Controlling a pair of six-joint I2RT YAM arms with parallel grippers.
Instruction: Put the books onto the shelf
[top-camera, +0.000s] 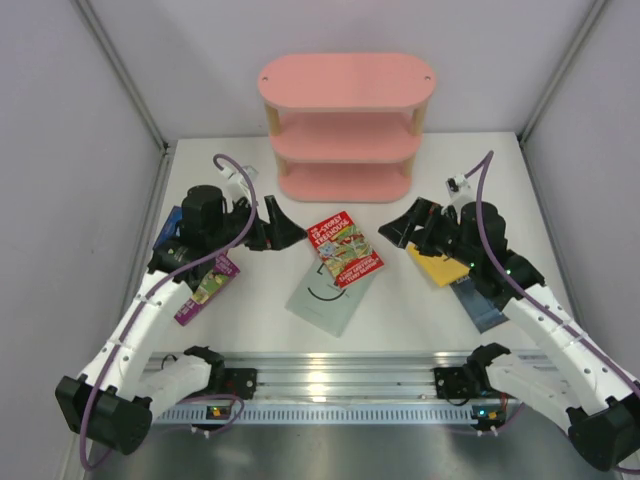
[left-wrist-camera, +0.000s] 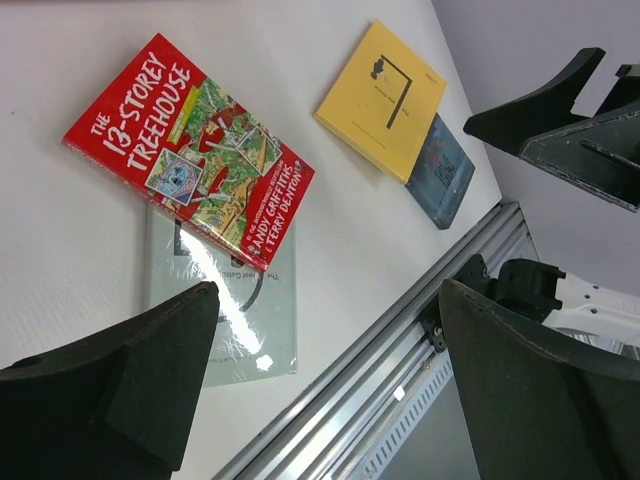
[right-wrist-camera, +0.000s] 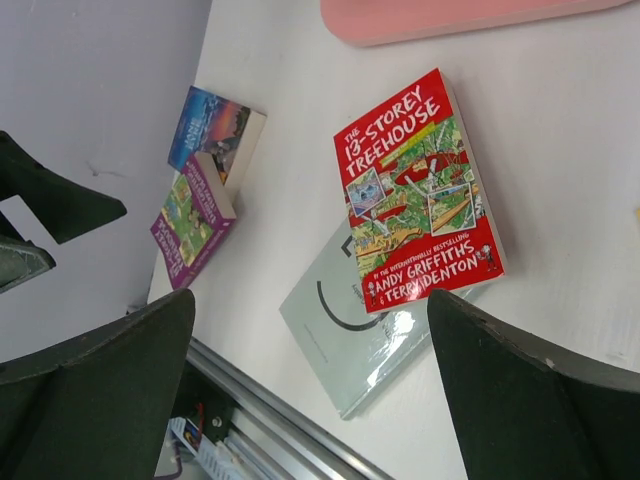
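A: The left gripper (top-camera: 280, 232) has its jaws wide apart and holds nothing. Where are the books?

B: From the left: the blue book (right-wrist-camera: 215, 128) and the purple book (right-wrist-camera: 190, 220) lie flat and touching, under the left arm. In the middle, the red book (top-camera: 344, 249) lies partly over the grey-green book (top-camera: 325, 295). On the right, the yellow book (top-camera: 438, 268) covers part of the navy book (top-camera: 482, 303), near the right gripper (top-camera: 405, 228), which is also wide open and empty. The shelf (top-camera: 345, 110) stands at the back, and I see no book on it.

A: How will they handle?

B: I think they are light, thin and a little bendy, with smooth covers that may slip. I would take the red one first, because its edge rests raised on the grey-green one, and pinch it near the spine, where it is stiffest
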